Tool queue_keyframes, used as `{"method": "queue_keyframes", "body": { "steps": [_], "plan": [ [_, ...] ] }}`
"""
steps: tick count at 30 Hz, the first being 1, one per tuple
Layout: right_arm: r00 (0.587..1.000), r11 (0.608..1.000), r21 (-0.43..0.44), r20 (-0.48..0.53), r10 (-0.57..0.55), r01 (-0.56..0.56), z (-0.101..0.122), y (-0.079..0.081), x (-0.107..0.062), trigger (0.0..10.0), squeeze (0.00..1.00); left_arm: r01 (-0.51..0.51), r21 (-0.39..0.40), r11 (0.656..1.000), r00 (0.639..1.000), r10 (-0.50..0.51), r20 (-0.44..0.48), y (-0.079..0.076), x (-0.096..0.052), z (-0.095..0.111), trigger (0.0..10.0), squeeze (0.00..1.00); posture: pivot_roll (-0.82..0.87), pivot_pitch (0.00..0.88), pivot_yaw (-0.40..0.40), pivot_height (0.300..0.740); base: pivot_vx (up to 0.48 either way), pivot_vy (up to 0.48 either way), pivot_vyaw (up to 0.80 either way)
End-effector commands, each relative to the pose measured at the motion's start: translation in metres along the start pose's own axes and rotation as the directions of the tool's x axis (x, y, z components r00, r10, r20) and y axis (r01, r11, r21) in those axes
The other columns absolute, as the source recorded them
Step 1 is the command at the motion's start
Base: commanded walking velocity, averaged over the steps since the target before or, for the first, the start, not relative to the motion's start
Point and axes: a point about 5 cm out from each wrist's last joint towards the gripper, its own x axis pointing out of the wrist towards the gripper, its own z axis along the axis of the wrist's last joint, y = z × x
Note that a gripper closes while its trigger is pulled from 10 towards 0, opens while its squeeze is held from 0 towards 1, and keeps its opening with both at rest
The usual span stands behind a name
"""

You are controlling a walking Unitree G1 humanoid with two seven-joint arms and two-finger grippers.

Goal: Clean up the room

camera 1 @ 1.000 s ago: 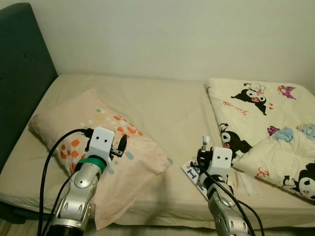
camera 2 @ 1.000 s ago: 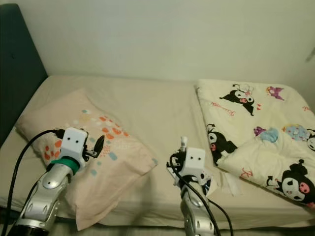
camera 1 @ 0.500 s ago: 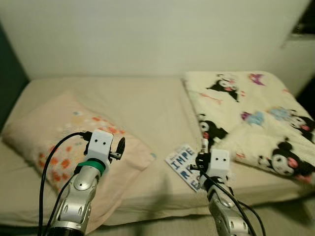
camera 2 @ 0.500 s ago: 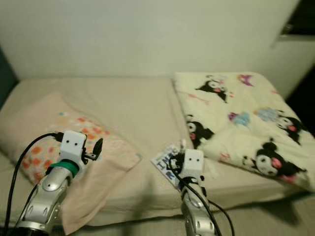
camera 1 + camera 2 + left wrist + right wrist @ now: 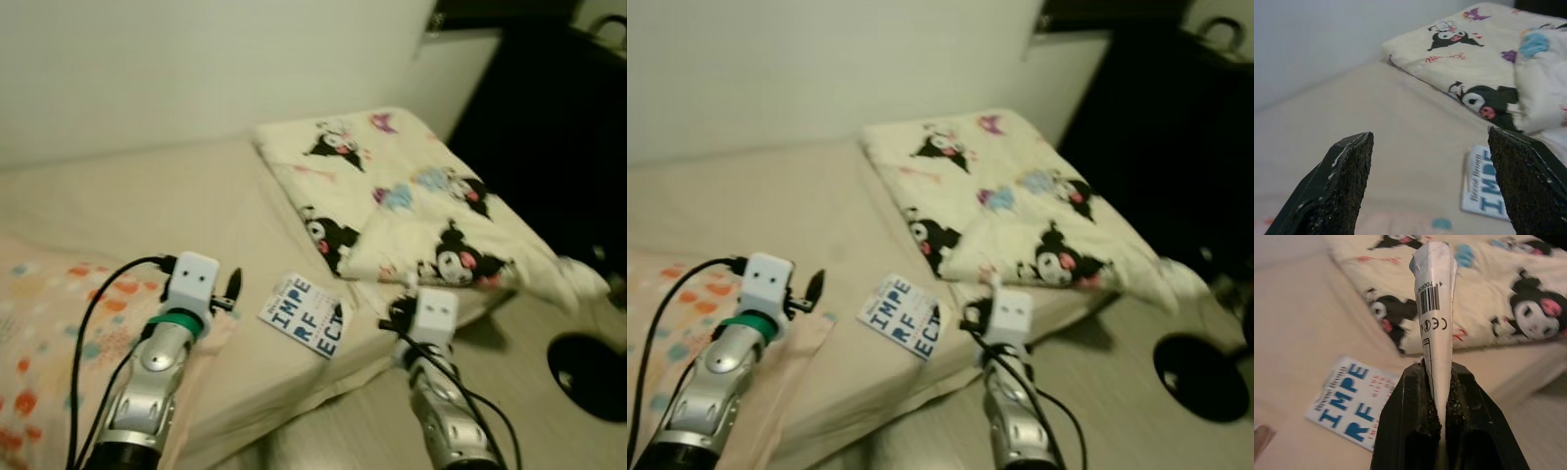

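Looking down at the bed point(image 5: 147, 206), I see its beige sheet running from 9 o'clock across the middle of the head view, blurred a little. Wall point(image 5: 196, 69) pale behind it at 12. Dark furniture point(image 5: 549, 127) at 2 o'clock, detail lost in shadow. Floor point(image 5: 519, 352) grey at 4 to 5 o'clock, with a round black base point(image 5: 588, 377) on it near the frame edge.

Blanket point(image 5: 392, 196), cream with cartoon prints, folded on the bed at 1 o'clock, one corner hanging off the bed edge toward the floor. Pillow point(image 5: 39, 343), peach with orange and blue spots, at 8 o'clock under my left arm.

Book point(image 5: 302, 315), white cover with blue letters, lies flat on the sheet at centre, near the bed edge, between the two arms and just beside the blanket's near fold.

Left gripper point(image 5: 1430, 186) hovers over the pillow's edge, fingers point(image 5: 1337, 191) spread wide, nothing between them. Right gripper point(image 5: 1439, 382) sits at 5 o'clock off the bed edge, pinched tight on a white paper wrapper point(image 5: 1436, 298) with a barcode, which sticks up past the fingertips.
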Motion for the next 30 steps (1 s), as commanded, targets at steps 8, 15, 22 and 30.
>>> {"method": "queue_keyframes", "body": {
  "steps": [8, 15, 22, 30],
  "plan": [
    [1.0, 1.0, 0.008, -0.005, -0.019, 0.019, -0.0008, -0.0052, 0.003, 10.0, 0.0, 0.017, -0.003, 1.0, 1.0, -0.017, 0.006, -0.0075, 0.0064, 0.0021, 10.0, 0.0, 0.13, 0.0, 0.018, 0.74, 0.0, 0.0, -0.8],
    [1.0, 1.0, 0.001, -0.009, -0.019, 0.019, -0.0018, -0.0049, 0.0043, 10.0, 0.0, 0.022, -0.002, 1.0, 1.0, -0.022, 0.004, -0.0088, 0.0063, 0.0004, 10.0, 0.0, 0.13, 0.0, 0.024, 0.74, 0.0, 0.0, -0.8],
    [1.0, 1.0, 0.008, -0.009, -0.029, 0.029, -0.0033, -0.0063, 0.0039, 10.0, 0.0, 0.032, 0.01, 0.999, 0.999, -0.032, 0.004, -0.0086, 0.0063, -0.0002, 10.0, 0.0, 0.13, 0.0, 0.028, 0.74, 0.0, 0.0, -0.8],
    [1.0, 1.0, -0.003, -0.013, -0.014, 0.014, -0.0055, -0.0053, 0.0022, 10.0, 0.0, 0.025, 0.011, 1.0, 1.0, -0.025, -0.001, -0.0086, 0.0025, -0.0026, 10.0, 0.0, 0.13, 0.0, 0.021, 0.74, 0.0, 0.0, -0.8]
  ]
}}
